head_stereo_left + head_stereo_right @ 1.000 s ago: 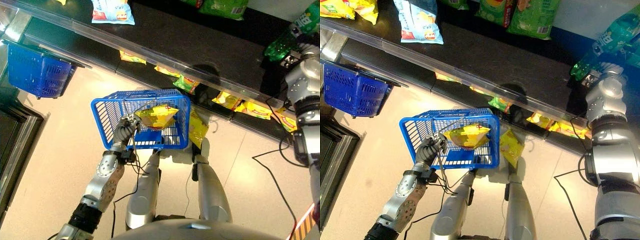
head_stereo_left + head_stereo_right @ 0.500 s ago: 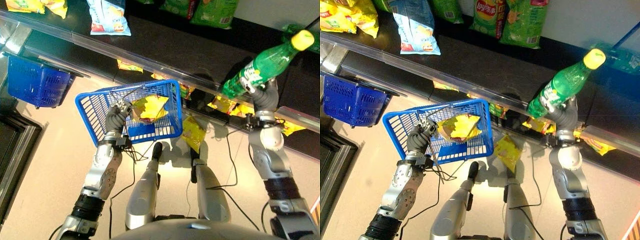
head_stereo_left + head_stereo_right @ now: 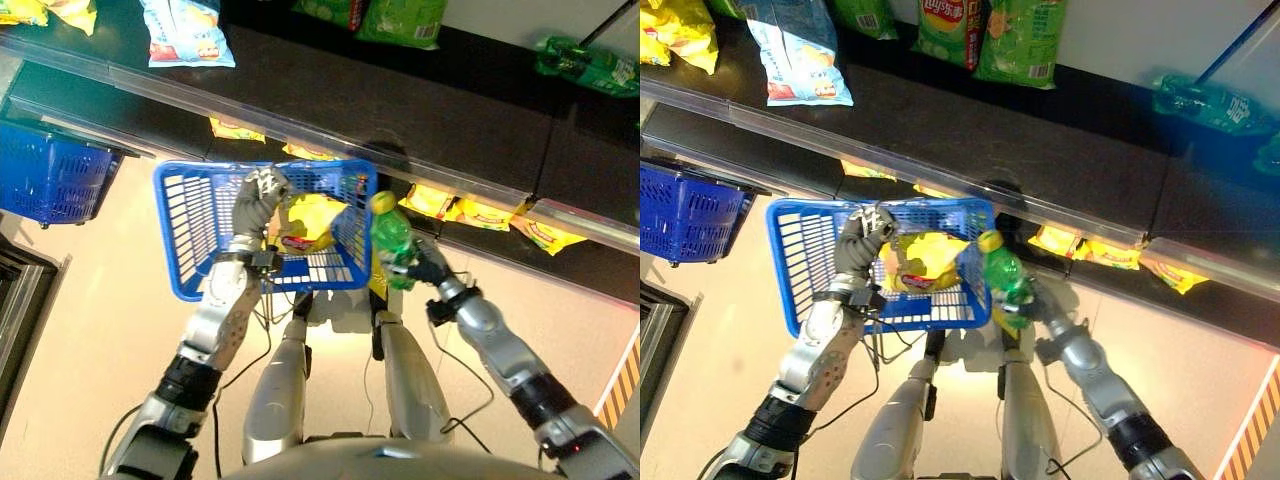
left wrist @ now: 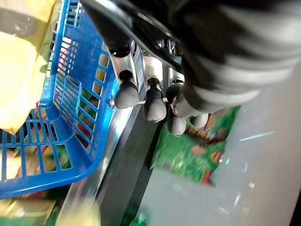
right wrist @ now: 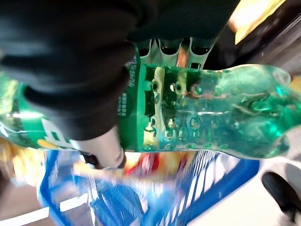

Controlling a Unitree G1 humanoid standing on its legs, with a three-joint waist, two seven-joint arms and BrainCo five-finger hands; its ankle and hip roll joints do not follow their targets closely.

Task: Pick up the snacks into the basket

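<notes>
My left hand (image 3: 258,196) is curled round the thin wire handle of a blue plastic basket (image 3: 198,232) and holds it up in front of the shelves. In the left wrist view its fingers (image 4: 127,96) wrap that wire beside the basket's wall (image 4: 80,117). A yellow snack bag (image 3: 312,222) lies inside. My right hand (image 3: 422,270) grips a green bottle (image 3: 390,236) with a yellow cap, upright against the basket's right rim. Up close, the bottle (image 5: 211,113) sits across the palm, beside the basket (image 5: 225,186).
The dark shelf (image 3: 330,95) carries a blue-white bag (image 3: 185,35), green bags (image 3: 400,14) and a lying green bottle (image 3: 588,62). Yellow bags (image 3: 470,210) line the lower shelf. A second blue basket (image 3: 48,185) hangs at the left.
My right arm has brought the green bottle down from shelf height to the basket's right rim. My left hand has kept hold of the basket, now a little higher and more level.
</notes>
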